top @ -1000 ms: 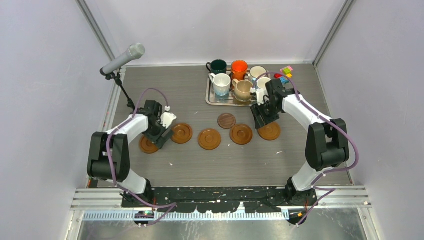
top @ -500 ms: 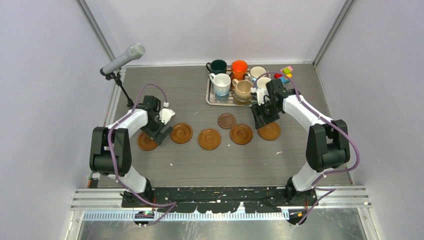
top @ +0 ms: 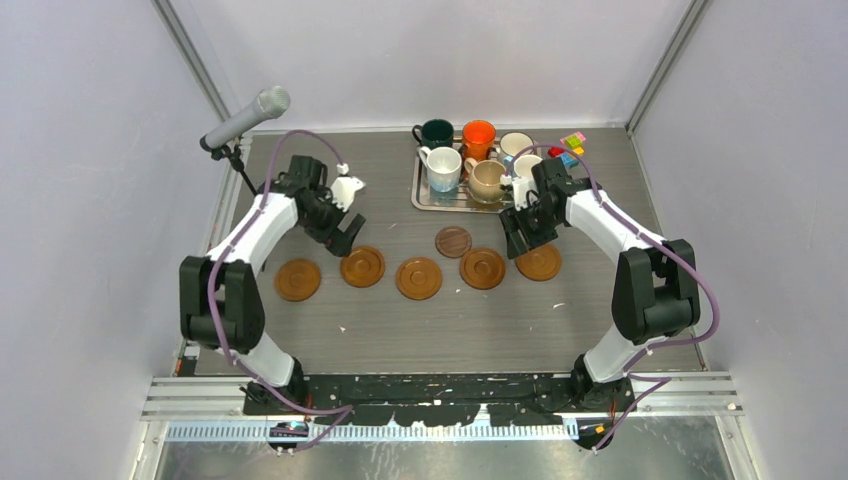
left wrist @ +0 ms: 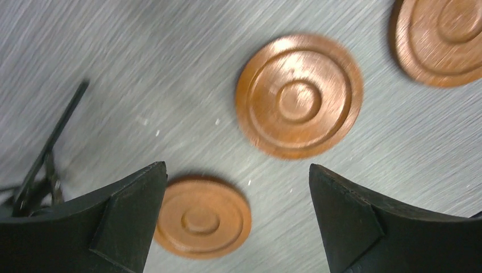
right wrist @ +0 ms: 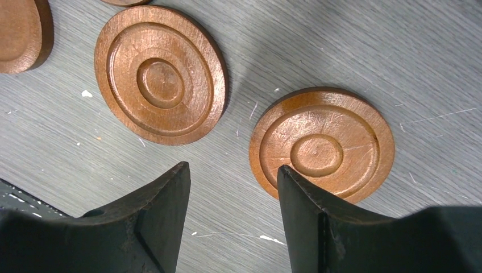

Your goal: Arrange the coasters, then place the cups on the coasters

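Observation:
Five brown coasters lie in a row: far left coaster [top: 298,280] [left wrist: 202,219], second [top: 362,266] [left wrist: 299,95], middle [top: 418,278], fourth [top: 482,268] [right wrist: 161,75] and far right [top: 539,262] [right wrist: 322,145]. A smaller dark coaster [top: 453,241] sits behind the row. My left gripper [top: 345,235] [left wrist: 236,166] hangs open and empty above the table behind the first two. My right gripper [top: 515,236] [right wrist: 233,167] is open and empty, low over the gap between the last two. The cups stand on the tray: dark green [top: 436,133], orange [top: 478,135], whitish [top: 516,145], light blue [top: 442,167], beige [top: 487,180], and one white cup [top: 526,166] partly hidden by my right arm.
The silver tray [top: 425,203] sits at the back centre-right. Small coloured blocks [top: 571,145] lie to its right. A microphone [top: 245,118] on a black stand [left wrist: 51,153] rises at the back left. Walls close in the table on three sides.
My left gripper has moved away from the far left coaster, opened slightly wider, and risen back and to the right. My right arm has barely moved; its jaws stand slightly wider.

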Motion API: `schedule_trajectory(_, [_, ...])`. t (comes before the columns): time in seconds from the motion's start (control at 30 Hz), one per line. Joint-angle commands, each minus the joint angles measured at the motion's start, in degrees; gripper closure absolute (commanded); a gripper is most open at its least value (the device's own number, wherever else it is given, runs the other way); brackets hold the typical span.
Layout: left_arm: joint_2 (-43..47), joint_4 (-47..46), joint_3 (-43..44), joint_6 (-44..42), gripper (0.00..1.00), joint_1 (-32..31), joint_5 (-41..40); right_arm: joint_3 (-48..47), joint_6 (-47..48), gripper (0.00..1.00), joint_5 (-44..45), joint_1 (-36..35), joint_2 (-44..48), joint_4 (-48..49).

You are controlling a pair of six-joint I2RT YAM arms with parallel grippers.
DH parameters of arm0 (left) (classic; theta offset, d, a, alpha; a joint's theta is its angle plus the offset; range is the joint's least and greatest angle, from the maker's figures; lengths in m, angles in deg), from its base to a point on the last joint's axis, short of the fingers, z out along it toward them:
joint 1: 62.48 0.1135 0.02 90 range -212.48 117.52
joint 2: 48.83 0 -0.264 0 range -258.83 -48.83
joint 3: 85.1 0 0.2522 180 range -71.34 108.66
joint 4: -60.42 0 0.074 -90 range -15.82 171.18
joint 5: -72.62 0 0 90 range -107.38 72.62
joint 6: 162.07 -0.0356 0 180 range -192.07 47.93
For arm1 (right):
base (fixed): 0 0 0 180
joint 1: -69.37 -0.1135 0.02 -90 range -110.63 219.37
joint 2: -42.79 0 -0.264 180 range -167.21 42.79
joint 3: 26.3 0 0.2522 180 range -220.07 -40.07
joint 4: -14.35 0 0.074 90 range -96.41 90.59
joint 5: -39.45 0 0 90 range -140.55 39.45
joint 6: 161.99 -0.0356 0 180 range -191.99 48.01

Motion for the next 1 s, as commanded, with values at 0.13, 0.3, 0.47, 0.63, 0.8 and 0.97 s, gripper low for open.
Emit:
schedule_trajectory(0.13, [-12.3, -1.7, 6.2, 2.7, 0.07, -6.1, 6.4, -2.6, -0.1, 0.37, -2.5, -0.2, 1.5, -0.8])
schedule_trajectory(0.3, [-14.6, -3.7, 4.4, 0.8, 0.12, -7.5, 4.4, -4.8, -0.8, 0.37, -3.8, -0.3, 0.1, -1.0])
schedule_trajectory(0.47, [-14.8, -4.7, 1.4, -1.3, 0.2, -8.0, 2.2, -6.4, -2.0, 0.37, -3.7, -1.2, -1.9, 0.2])
schedule_trajectory(0.63, [-12.3, -6.1, -3.4, -2.9, 0.32, -7.9, 0.0, -6.6, -4.0, 0.37, 1.7, -5.2, -3.5, 4.6])
schedule_trajectory(0.8, [-9.8, -7.0, -6.9, -3.2, 0.4, -7.9, -1.0, -8.7, -6.9, 0.37, 6.1, -9.9, -6.8, 6.9])
schedule_trajectory(0.97, [-8.5, -7.1, -8.4, -3.9, 0.43, -7.9, -1.3, -11.1, -8.2, 0.37, 8.4, -13.1, -9.8, 8.0])
